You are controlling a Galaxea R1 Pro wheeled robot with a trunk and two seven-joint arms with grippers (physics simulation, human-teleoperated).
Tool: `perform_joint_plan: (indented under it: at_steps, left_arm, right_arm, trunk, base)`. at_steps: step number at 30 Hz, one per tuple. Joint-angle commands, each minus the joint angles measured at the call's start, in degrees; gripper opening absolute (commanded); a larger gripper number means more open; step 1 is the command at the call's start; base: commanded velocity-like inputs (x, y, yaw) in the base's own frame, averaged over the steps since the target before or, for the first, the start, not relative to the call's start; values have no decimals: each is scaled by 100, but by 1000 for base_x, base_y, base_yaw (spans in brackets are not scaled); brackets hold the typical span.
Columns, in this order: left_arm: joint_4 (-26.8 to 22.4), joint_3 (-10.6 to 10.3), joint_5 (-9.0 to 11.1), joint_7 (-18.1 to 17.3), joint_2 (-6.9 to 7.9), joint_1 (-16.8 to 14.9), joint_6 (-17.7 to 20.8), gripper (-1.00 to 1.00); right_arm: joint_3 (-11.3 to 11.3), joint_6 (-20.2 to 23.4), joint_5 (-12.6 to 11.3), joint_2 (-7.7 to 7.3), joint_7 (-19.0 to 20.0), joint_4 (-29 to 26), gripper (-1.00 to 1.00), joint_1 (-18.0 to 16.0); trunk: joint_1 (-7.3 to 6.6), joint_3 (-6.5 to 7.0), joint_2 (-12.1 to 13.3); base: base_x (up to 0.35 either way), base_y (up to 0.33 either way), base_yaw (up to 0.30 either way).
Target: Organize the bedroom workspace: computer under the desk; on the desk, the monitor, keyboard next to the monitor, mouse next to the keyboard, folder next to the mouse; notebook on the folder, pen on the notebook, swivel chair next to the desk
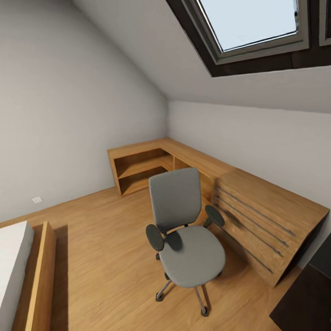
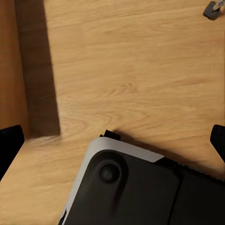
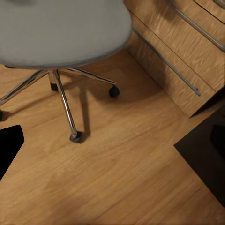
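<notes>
The grey swivel chair (image 1: 187,241) stands on the wooden floor in the middle of the head view, its seat bare. A corner of the black desk (image 1: 308,299) with a silver knob shows at the lower right. In the right wrist view the chair's seat (image 3: 61,28) and chrome base (image 3: 65,103) are close ahead, and the desk's dark corner (image 3: 201,159) lies beside them. My right gripper (image 3: 112,143) is open above the floor. My left gripper (image 2: 112,140) is open too, over the floor and my own base. The computer, monitor, keyboard, mouse, folder, notebook and pen are out of view.
A light wooden drawer unit (image 1: 267,219) stands right behind the chair, joined to a low wooden shelf unit (image 1: 141,168) in the far corner. A bed with a wooden frame (image 1: 31,284) lies at the left. A sloped ceiling with a skylight (image 1: 251,19) hangs overhead.
</notes>
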Motion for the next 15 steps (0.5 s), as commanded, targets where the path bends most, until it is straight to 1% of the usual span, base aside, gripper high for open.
perform_joint_plan:
  at_steps: [1,6,9,15]
  left_arm:
    - [1,15,1,-6,0,-5,-20,100]
    - [-126,14,4,-17,28,-6,-48,100]
    - [-345,20,8,-23,30,-6,-58,100]
    - [-1039,16,8,-41,-4,-6,-65,100]
  right_arm:
    - [50,-22,-34,3,-19,13,100,-7]
    - [53,-24,-28,5,-19,12,100,-7]
    - [57,-20,-28,7,-15,11,100,-7]
    - [59,-12,-24,8,-4,6,100,-7]
  trunk:
    - [4,-4,-12]
    - [4,36,-12]
    - [4,60,-12]
    - [4,107,-12]
  base:
    - [0,0,168]
    - [0,0,170]
    - [0,0,175]
    - [0,0,178]
